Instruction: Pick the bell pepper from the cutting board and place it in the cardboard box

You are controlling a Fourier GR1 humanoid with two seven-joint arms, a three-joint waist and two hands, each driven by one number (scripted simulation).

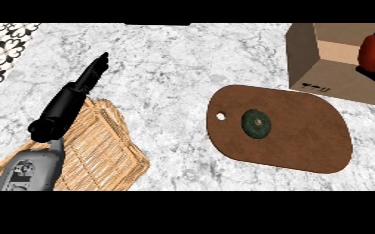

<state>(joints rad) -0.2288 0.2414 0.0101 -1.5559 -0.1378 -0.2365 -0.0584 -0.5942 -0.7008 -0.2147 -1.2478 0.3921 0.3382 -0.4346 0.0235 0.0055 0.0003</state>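
Note:
A dark green squash sits stem-up on the left part of the brown cutting board (293,134), at the right of the head view. The cardboard box (315,54) stands open at the upper right, just beyond the board's far edge. The red bell pepper is held over the box at the view's right edge. My left hand (77,96) is at the left, well away from the pepper, its fingers straight and pointing up the counter, holding nothing. A bit of my right hand's black fingers shows under the red pepper.
A woven wicker tray (102,153) lies under my left forearm at the lower left. A black-and-white patterned tile patch (15,42) occupies the upper left corner. Marble counter (176,69) stretches between the tray and the board.

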